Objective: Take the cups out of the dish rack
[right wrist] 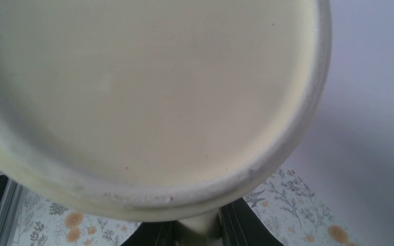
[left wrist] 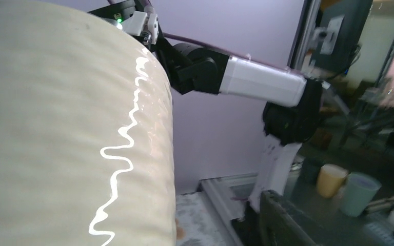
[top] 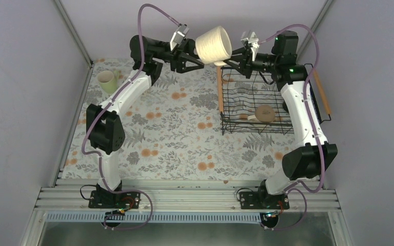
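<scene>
Cream cup, ribbed and glossy

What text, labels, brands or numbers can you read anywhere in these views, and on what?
No text is legible in any view.
On the cream cup: nothing, plain glaze.
On the pale green cup, the beige cup and the dish rack: no lettering shows.
On the tablecloth: floral print only.
A white label on a dark panel in the left wrist view's background: too blurred to read.
</scene>
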### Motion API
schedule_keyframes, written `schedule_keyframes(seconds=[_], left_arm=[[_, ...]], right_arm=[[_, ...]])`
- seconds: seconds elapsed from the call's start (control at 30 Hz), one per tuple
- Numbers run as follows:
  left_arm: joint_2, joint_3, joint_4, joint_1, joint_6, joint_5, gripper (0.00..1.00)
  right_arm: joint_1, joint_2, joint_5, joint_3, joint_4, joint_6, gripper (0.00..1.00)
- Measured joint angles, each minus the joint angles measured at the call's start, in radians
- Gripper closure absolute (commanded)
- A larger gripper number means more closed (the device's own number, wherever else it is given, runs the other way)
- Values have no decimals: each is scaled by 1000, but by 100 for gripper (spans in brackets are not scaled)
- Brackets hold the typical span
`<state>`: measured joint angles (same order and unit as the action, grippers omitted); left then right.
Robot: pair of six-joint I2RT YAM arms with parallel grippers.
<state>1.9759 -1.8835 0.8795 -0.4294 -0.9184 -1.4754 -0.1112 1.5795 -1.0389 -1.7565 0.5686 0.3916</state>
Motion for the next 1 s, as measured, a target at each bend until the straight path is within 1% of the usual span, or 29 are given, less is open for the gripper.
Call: schedule_keyframes(seconds=[0.07, 0.13, 0.27, 0.37, 0.47, 0.5, 0.57, 0.63, 0.7, 0.77, 0.8, 0.87, 0.9, 0.97, 1.0], left_arm=[[2, 0, 51, 1, -47, -1, 69], [9, 0, 97, 0, -94, 4, 73], [19, -1, 163, 2, -146, 7, 90], [24, -4, 194, 10, -165, 38, 97], [29, -5, 212, 13, -178, 42, 97], [31, -5, 216, 13, -181, 43, 98], [32, -5, 223, 13, -187, 45, 98], [32, -5, 227, 12, -191, 35, 98], [32, -6, 224, 12, -190, 24, 98], [32, -9, 199, 12, -167, 10, 98], [31, -10, 177, 12, -147, 6, 98], [25, -11, 95, 16, -76, -8, 98], [17, -14, 13, 20, -11, -13, 98], [9, -48, -213, 26, 187, -16, 97], [9, -102, -411, 28, 343, 4, 98]], right_arm=[[-7, 2, -13, 2, -23, -11, 97], [-13, 5, -32, 3, -38, -18, 97], [-27, 9, -48, 5, -56, -28, 96], [-33, 10, -53, 5, -62, -40, 91], [-34, 12, -49, 5, -67, -48, 85], [-34, 12, -48, 5, -66, -49, 80], [-34, 12, -48, 5, -66, -50, 67], [-34, 13, -48, 5, -69, -58, 45], [-34, 13, -40, 5, -66, -60, 27], [-31, 14, -13, 5, -61, -55, 4], [-32, 14, 3, 5, -56, -55, 1], [-32, 15, 51, 5, -43, -37, 0], [-32, 16, 81, 3, -29, -24, 0], [-33, 17, 132, -2, -4, -2, 0], [-33, 17, 164, -8, 14, 15, 0]])
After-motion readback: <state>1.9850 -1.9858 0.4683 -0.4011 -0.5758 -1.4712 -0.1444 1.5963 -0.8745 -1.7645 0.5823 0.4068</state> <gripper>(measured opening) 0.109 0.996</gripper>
